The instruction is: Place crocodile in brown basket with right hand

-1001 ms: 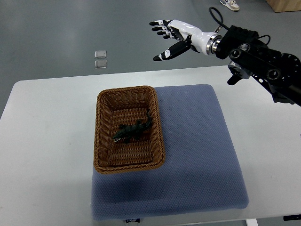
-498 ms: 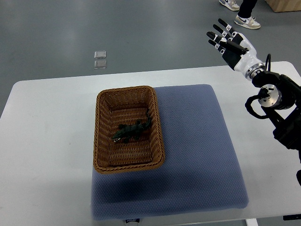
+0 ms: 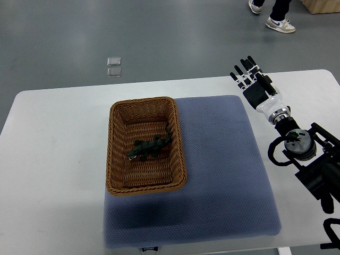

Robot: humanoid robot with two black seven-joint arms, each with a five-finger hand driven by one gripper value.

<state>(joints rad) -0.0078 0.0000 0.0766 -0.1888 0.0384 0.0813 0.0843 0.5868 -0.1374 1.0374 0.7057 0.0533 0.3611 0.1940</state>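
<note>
Grey floor fills the far part of the top view, with two small clear squares (image 3: 113, 66) lying on it beyond the white worktop (image 3: 53, 159). At the upper right edge a person's shoes (image 3: 272, 16) stand on that floor, next to a corner of a wooden box (image 3: 321, 5). A blue-grey mat (image 3: 223, 175) covers the middle and right of the worktop, reaching to its near edge.

A brown basket (image 3: 146, 186) of woven wicker sits on the mat's left part, its left rim hanging over the bare worktop and its long axis running from near to far. Inside it, on the basket floor, lies the crocodile (image 3: 149, 148), dark green. Its body lies on a slant, the head toward the near left and the tail toward the far right, where the tip curls up beside the right wall.

The right robot hand (image 3: 254, 85) hovers over the worktop just off the mat's far right corner, well apart from the basket. Its fingers (image 3: 242, 74) are straight and spread, pointing away toward the far edge, and it grasps nothing. Its arm runs down to the lower right edge.
</note>
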